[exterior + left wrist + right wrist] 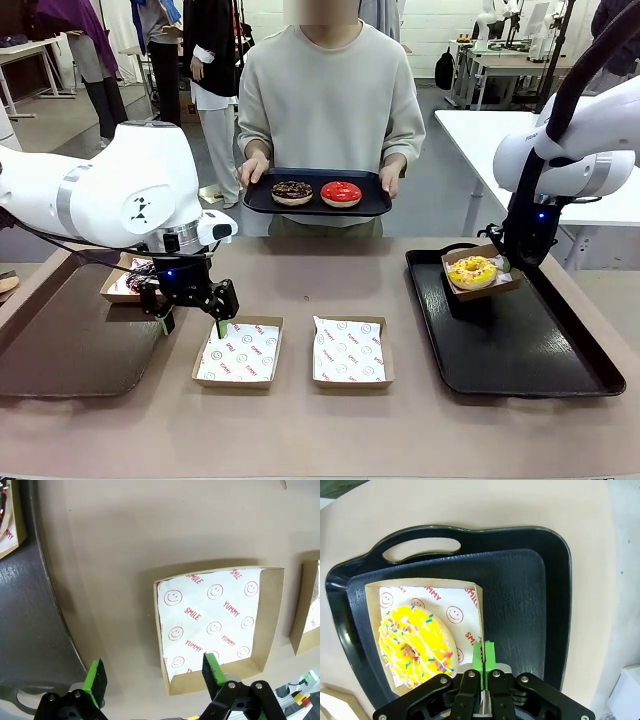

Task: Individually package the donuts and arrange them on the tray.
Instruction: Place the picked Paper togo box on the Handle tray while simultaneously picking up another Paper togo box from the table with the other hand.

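The placing step is judged to be in hand: the right gripper [482, 660] is clenched on one side wall of a square brown cardboard box lined with printed white paper [470, 605], its green pads pressed together over the wall, and in that box, just beside the jaws, lies the yellow ring donut with coloured sprinkles [415, 645]. The box is held over the black plastic tray [520, 605] below the jaws; in the front view the box seems slightly tilted, and whether it touches the tray cannot be told. The donut lies flat with its hole upward; being round, it is given no long axis, and the pinched wall runs straight away from the fingertips. The next move is judged to call for the box to be lowered level and let go. The left gripper [152, 669] is released wide, and the near wall of an empty square paper-lined cardboard box [215, 625] stands between its jaws. A chocolate donut [292, 192] and a glossy red donut [341, 193] are held out on a second black tray [375, 206] by a person [330, 90], well beyond both grippers.
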